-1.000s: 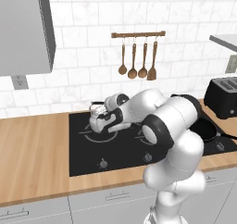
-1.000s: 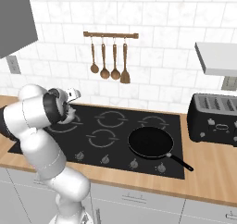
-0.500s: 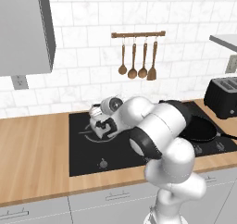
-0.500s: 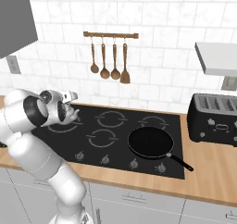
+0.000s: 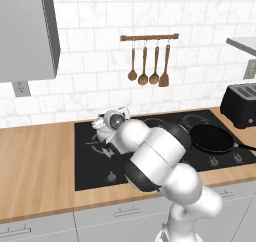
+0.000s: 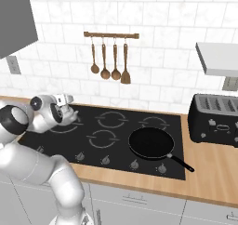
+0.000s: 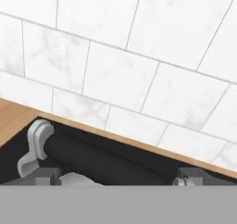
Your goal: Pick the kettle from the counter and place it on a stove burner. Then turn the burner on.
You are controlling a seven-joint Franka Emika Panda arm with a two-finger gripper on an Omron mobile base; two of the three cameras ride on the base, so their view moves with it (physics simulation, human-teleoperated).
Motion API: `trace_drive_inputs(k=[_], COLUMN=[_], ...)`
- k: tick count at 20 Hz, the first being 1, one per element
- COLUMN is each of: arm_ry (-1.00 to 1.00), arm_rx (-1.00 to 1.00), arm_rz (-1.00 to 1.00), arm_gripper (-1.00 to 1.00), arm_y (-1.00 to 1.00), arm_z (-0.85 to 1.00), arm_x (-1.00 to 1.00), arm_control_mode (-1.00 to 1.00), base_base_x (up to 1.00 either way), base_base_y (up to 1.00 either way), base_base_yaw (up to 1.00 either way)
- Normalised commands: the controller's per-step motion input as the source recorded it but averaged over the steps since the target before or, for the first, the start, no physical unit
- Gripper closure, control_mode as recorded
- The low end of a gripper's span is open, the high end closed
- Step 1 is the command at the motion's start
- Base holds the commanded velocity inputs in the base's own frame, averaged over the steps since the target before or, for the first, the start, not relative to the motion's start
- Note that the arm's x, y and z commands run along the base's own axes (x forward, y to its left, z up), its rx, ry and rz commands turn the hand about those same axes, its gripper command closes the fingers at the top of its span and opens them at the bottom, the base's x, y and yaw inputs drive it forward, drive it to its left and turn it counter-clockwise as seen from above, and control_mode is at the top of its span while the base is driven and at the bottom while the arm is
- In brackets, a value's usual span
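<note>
Now one kettle (image 5: 103, 132) stands on the cooktop (image 6: 121, 140), beside one frying pan (image 6: 151, 144) (three spoons (image 5: 148, 73) and one spatula hang above); whether the fingers clamp its handle (image 7: 99, 160) I cannot tell.

Place: a home kitchen, computer-rendered.
Wall: white tiles (image 5: 90, 61) across the upper half of both base views and the hand view.
Worktop: wood counter (image 5: 35, 161) over grey drawers (image 6: 139, 201) along the bottom.
Cooking: black cooktop (image 6: 116, 131) mid-frame, with a frying pan (image 6: 149, 144) on it.
Utensils: wooden spoons on a rail (image 5: 148, 37), upper centre.
Appliance: black toaster (image 6: 216, 121) at right.
Storage: grey cabinet (image 5: 27, 31), upper left.
</note>
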Motion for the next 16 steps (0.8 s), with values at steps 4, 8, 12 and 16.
trace_drive_inputs(k=[4,8,12,16], arm_ry=[0.0,0.0,0.0,0.0], arm_rx=[0.0,0.0,0.0,0.0], arm_rz=[-0.03,0.0,0.0,0.0], arm_gripper=[-1.0,-1.0,-1.0,-1.0], arm_y=[0.0,0.0,0.0,0.0], arm_z=[0.66,0.64,0.19,0.0], arm_x=[0.0,0.0,0.0,0.0], arm_control_mode=[-1.0,-1.0,-1.0,-1.0], base_base_x=[0.0,0.0,0.0,0.0], base_base_y=[0.0,0.0,0.0,0.0], base_base_yaw=[0.0,0.0,0.0,0.0])
